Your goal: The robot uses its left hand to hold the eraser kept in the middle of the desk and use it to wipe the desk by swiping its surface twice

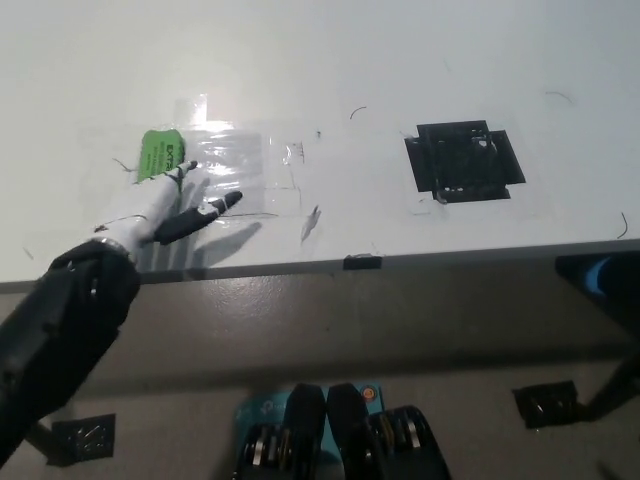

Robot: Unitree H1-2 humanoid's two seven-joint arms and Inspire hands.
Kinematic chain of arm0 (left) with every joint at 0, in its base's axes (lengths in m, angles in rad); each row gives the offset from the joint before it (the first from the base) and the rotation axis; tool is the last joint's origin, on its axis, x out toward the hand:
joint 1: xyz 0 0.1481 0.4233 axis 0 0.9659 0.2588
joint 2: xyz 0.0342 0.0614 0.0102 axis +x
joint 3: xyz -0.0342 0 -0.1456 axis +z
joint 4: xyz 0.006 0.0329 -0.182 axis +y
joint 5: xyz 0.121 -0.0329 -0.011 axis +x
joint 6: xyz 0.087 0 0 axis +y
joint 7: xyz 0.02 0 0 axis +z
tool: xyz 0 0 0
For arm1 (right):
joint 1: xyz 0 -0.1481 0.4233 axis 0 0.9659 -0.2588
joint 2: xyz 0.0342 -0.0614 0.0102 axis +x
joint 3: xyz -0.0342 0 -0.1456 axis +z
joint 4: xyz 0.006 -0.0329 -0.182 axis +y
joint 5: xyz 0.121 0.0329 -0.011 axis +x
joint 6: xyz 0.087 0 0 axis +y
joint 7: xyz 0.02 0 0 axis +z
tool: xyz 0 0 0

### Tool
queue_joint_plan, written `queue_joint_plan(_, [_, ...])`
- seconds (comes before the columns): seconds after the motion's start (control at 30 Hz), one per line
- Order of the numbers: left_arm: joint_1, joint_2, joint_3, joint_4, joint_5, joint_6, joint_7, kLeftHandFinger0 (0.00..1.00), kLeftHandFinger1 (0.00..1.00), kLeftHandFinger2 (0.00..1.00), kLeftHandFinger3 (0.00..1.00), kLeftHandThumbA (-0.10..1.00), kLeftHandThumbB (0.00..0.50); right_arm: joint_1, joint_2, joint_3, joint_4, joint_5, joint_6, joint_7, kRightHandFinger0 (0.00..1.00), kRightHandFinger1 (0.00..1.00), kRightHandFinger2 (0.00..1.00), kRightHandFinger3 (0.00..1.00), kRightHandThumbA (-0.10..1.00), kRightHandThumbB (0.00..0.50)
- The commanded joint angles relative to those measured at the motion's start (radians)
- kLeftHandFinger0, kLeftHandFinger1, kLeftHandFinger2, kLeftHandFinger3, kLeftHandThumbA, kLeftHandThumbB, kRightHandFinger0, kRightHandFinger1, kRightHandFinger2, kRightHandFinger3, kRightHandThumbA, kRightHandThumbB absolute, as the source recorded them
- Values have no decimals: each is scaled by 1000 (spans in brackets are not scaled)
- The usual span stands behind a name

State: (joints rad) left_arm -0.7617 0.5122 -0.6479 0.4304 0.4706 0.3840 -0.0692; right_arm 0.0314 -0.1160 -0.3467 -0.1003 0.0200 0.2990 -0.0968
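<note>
The green eraser (pixel 159 154) lies flat on the white counter (pixel 330 60), at the left of a clear taped patch (pixel 235 165), not yet gripped; we judge both swipes still to come. Our left hand (pixel 165 205) reaches over the counter's near edge, fingers spread and extended, one fingertip at the eraser's near right corner, holding nothing. The right hand is out of view.
</note>
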Motion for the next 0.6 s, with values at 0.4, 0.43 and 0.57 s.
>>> queue_joint_plan(0.4, [-370,190,-460,234,724,0,15,1000,1000,1000,1000,1000,500,12,-43,-13,-95,15,14,8,886,876,781,799,1000,172])
queue_joint_plan(0.43, [-363,185,-464,249,716,-1,38,1000,1000,1000,1000,1000,500,10,-42,-12,-91,14,12,6,878,872,784,801,1000,173])
queue_joint_plan(0.57, [-350,183,-454,242,687,-25,79,1000,1000,1000,1000,1000,500,14,-41,-15,-90,12,7,5,871,868,791,815,1000,164])
